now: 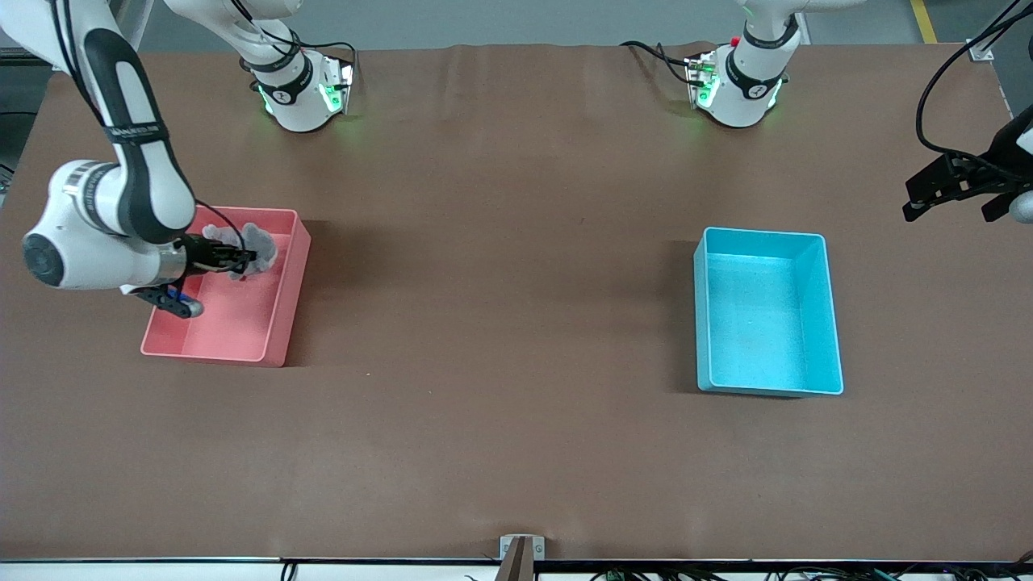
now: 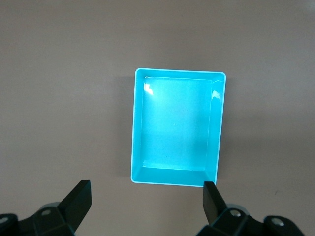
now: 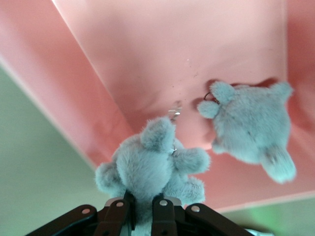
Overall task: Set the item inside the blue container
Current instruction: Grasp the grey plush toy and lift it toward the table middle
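The right pincer (image 1: pixel 242 260) is clamped shut on a grey plush toy (image 3: pixel 152 164) inside the pink bin (image 1: pixel 286 323); a second plush toy (image 3: pixel 251 128) lies beside it. In the front view the blue container (image 1: pixel 831 323) lies at three o'clock, well apart, long axis twelve-to-six. The left pincer (image 2: pixel 145 199), fully open and empty, waits above it.

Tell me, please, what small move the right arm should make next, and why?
Probably a straight lift. The right gripper has its jaws shut on one fluffy grey plush toy inside the pink rectangular plastic bin, where a second grey plush toy lies. The light cyan-blue rectangular plastic bin sits empty toward the left arm's end, where the open left gripper waits.
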